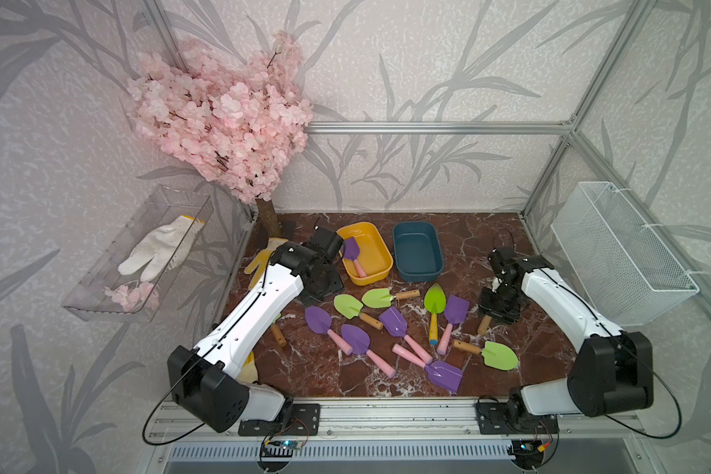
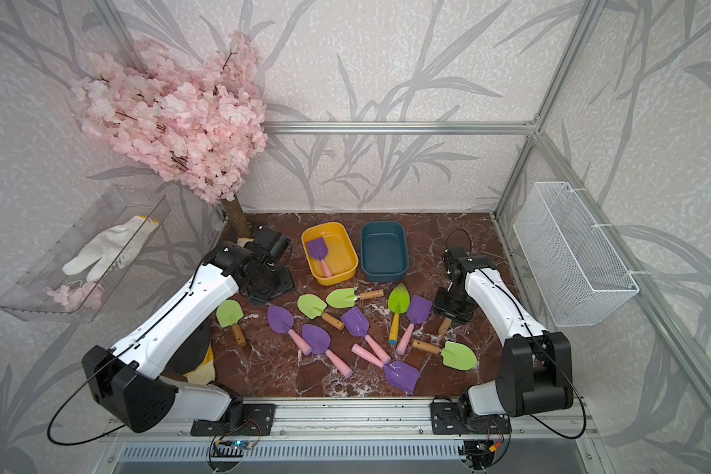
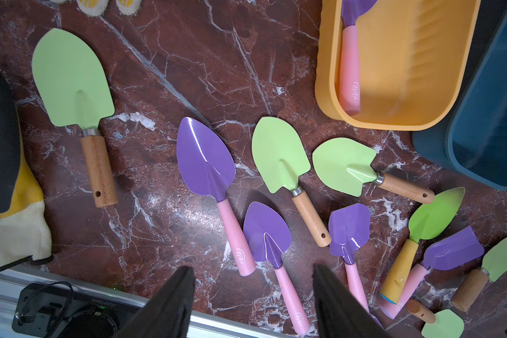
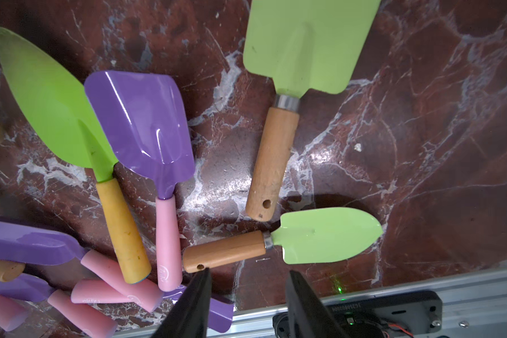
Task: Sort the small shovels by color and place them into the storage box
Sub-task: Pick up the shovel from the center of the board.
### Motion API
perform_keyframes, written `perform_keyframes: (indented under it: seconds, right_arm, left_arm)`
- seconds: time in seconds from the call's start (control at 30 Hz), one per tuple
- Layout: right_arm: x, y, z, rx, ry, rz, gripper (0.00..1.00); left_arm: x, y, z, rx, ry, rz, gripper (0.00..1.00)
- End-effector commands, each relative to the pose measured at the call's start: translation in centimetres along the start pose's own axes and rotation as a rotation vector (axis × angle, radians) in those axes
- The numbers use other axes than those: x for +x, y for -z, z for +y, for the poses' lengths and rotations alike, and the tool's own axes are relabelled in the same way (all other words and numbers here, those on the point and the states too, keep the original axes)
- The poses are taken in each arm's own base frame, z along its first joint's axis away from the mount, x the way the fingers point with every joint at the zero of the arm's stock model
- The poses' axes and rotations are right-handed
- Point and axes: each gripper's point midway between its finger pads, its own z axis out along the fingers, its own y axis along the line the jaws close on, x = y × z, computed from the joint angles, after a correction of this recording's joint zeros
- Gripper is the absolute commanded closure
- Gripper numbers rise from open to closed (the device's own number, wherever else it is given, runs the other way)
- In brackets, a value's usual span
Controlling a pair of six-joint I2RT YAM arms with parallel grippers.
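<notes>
The table bears both tubs at 12 o'clock, the yellow tub just beside the teal tub. One purple shovel lies in the yellow tub and the teal tub is empty, so I judge the sorting barely begun. The other shovels sprawl from centre to 4 o'clock, colours mixed.

The right gripper hangs at 3 o'clock, jaws apart and empty, over a square green shovel. Next it should drop onto that wooden handle, close, and carry it to the teal tub. The left gripper, at 10 o'clock, gapes empty too.

Around stand a tree at 11, a basket at 2, a tray at 9 and a glove at 10. Pink handles cross at 5 o'clock. The left arm overhangs one round green shovel at 9.
</notes>
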Motion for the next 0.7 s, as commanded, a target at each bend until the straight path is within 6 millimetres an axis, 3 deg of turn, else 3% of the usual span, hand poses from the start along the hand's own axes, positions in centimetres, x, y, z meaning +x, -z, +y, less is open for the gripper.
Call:
perform_keyframes:
  seconds: [0.0,0.47,0.67]
  right_arm:
    - [-0.4,-1.0,0.2,-0.038,-0.049,0.022,0.54]
    - [-2.2,-3.7,-1.3,-0.044,-0.146,0.061,0.51]
    - [-2.1,-4.9,-1.5,-0.037,-0.165,0.081,0.49]
  left_arm:
    - [0.3,-0.2,0.0,0.004,0.003,0.009,0.33]
    - [0.5,-0.2,0.0,0.007,-0.002,0.013,0.33]
    - [0.4,-0.4,-0.1,0.006,-0.007,0.018,0.33]
